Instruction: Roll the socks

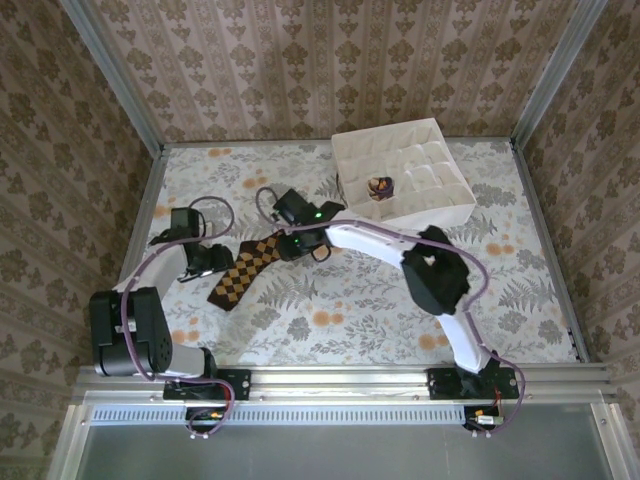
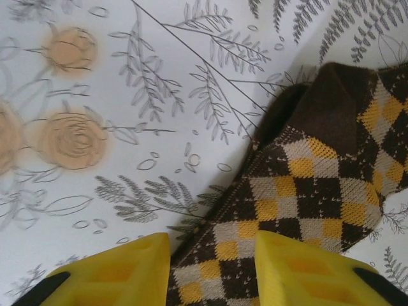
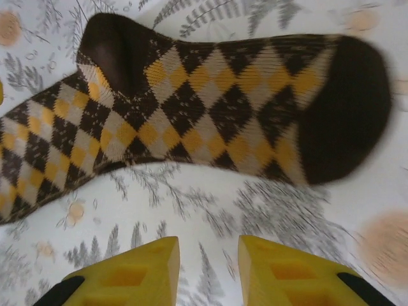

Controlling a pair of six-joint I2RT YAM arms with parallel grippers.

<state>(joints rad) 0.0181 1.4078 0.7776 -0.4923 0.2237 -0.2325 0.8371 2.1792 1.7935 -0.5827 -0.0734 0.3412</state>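
One of the socks, brown with orange-yellow diamond checks, lies flat and diagonal on the flowered tablecloth. My left gripper is low at its left edge. In the left wrist view the sock runs between the yellow fingers of that gripper, which stand apart. My right gripper hovers at the sock's upper end. The right wrist view has the sock stretched ahead of that gripper, which is open over bare cloth. The other sock, purple and balled up, sits in the white box.
A white divided box stands at the back right of the table. Patterned walls close in the back and both sides. The right arm's elbow arches over the table's middle right.
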